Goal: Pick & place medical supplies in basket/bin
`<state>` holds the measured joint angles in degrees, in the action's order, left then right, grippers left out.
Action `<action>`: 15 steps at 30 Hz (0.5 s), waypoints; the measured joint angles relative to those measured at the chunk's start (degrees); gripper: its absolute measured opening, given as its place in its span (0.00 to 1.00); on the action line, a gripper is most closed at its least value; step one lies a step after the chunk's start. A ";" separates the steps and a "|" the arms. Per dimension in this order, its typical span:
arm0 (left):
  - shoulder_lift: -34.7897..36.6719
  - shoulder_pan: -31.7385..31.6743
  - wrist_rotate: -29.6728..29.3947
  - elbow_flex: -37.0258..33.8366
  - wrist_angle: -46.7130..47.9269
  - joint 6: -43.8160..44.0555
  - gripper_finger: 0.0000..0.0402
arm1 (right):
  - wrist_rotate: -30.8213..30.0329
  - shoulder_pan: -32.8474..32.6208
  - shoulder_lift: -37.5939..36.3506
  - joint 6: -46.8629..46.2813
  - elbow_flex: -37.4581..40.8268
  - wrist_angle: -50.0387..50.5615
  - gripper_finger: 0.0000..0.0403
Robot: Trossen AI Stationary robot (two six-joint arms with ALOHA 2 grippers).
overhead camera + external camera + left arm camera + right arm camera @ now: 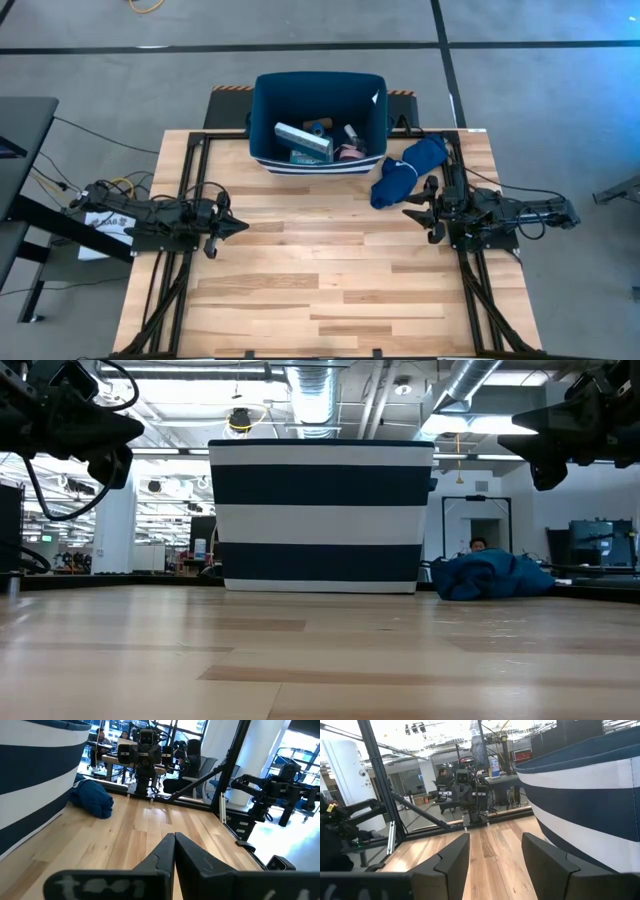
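Observation:
The dark navy bin (320, 95) stands at the table's far edge; the low view shows its striped wall (322, 515). Inside lie several supplies, among them a pale pill organizer (303, 139) and a pink roll (351, 153). The others are too small to tell apart. My left gripper (243, 227) hovers shut over the table's left side, pointing right, fingers together in its wrist view (174, 839). My right gripper (406, 211) hovers open at the right side, pointing left, with nothing between its fingers (495, 839).
A soft blue cloth (408, 168) lies bunched on the table to the right of the bin, just beyond my right gripper, and also shows in the low view (490, 575). Bare wood (320, 270) spreads between the arms and toward the near edge.

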<state>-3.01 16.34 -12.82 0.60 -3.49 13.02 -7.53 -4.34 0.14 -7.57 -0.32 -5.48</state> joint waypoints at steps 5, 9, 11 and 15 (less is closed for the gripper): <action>0.00 0.00 0.00 0.00 0.01 0.03 0.00 | 0.00 0.00 0.00 -0.01 0.00 0.00 0.44; 0.00 0.00 0.00 0.00 0.00 -0.11 0.00 | 0.00 0.00 0.00 -0.01 0.00 0.00 0.43; 0.00 0.00 0.00 0.00 0.02 0.03 0.00 | 0.00 0.00 0.00 -0.01 0.00 0.00 0.43; 0.00 0.00 0.00 0.00 0.02 -0.14 0.00 | 0.00 -0.01 0.00 -0.01 0.00 0.00 0.43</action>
<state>-3.00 16.34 -12.82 0.60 -3.47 12.89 -7.53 -4.35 0.14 -7.57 -0.32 -5.48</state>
